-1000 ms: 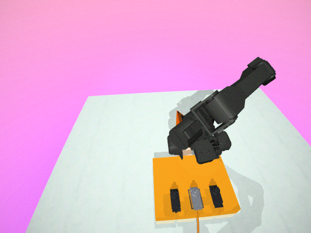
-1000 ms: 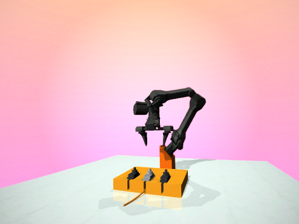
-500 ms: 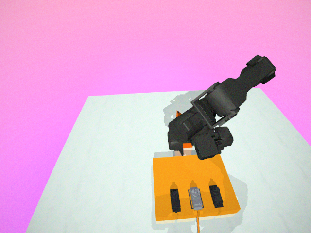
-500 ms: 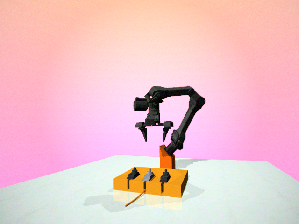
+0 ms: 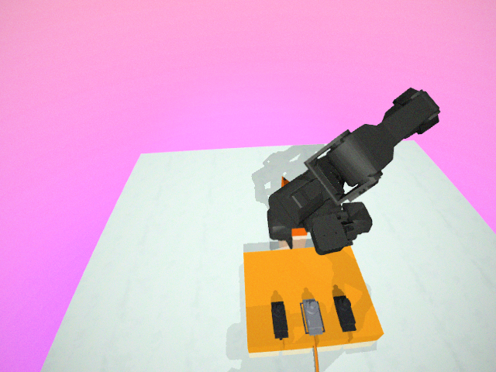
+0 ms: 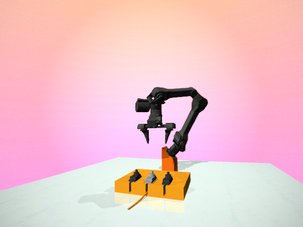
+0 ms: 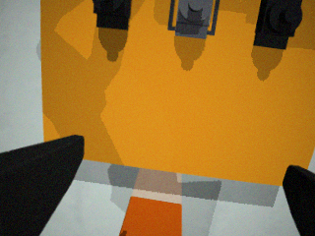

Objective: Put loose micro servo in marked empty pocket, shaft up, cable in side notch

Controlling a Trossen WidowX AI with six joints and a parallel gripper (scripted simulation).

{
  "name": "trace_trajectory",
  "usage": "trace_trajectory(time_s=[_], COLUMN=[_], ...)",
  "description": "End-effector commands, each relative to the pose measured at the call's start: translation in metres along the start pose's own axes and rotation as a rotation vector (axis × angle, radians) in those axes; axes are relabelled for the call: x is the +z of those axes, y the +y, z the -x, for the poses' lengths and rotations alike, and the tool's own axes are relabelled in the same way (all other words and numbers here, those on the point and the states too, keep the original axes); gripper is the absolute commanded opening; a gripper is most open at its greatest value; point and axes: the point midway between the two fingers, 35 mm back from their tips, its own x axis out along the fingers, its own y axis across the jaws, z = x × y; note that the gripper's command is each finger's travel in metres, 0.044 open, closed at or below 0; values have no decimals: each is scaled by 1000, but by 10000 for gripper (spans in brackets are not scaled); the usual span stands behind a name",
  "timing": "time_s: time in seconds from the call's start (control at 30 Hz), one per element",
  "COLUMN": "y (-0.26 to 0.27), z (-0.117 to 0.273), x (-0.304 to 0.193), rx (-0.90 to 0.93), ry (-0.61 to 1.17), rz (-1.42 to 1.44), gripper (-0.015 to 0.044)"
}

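Note:
The grey micro servo (image 5: 312, 318) (image 6: 151, 178) (image 7: 194, 17) sits in the middle pocket of the orange deck (image 5: 296, 268) (image 6: 122, 187) (image 7: 148, 108), inside the dark marked outline (image 7: 171, 15). Its output shaft points up and it looks level with its neighbours. Whether both ears touch the deck is too small to tell. Its orange cable (image 5: 315, 358) (image 6: 137, 201) comes out at the front notch and slants down past the deck's edge. My gripper (image 6: 156, 143) (image 7: 184, 160) is open and empty, well above the deck and toward the arm's base, clear of the servo.
One black servo (image 5: 279, 319) (image 6: 135, 176) (image 7: 278, 22) and another black servo (image 5: 344, 313) (image 6: 167, 178) (image 7: 112, 12) stand in the deck on either side of the grey one. The orange base block (image 6: 168, 160) (image 7: 153, 216) stands behind the deck on the pale table (image 5: 160, 240) (image 6: 232, 190).

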Motion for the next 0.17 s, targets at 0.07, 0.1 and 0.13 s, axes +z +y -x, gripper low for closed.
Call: trace_trajectory(time_s=[0.07, 0.1, 0.13], y=[0, 0, 0], z=[0, 0, 0], x=[-1, -1, -1], rx=[-2, -2, -2], ry=[4, 4, 4], rz=[3, 3, 3], gripper=[440, 440, 440])
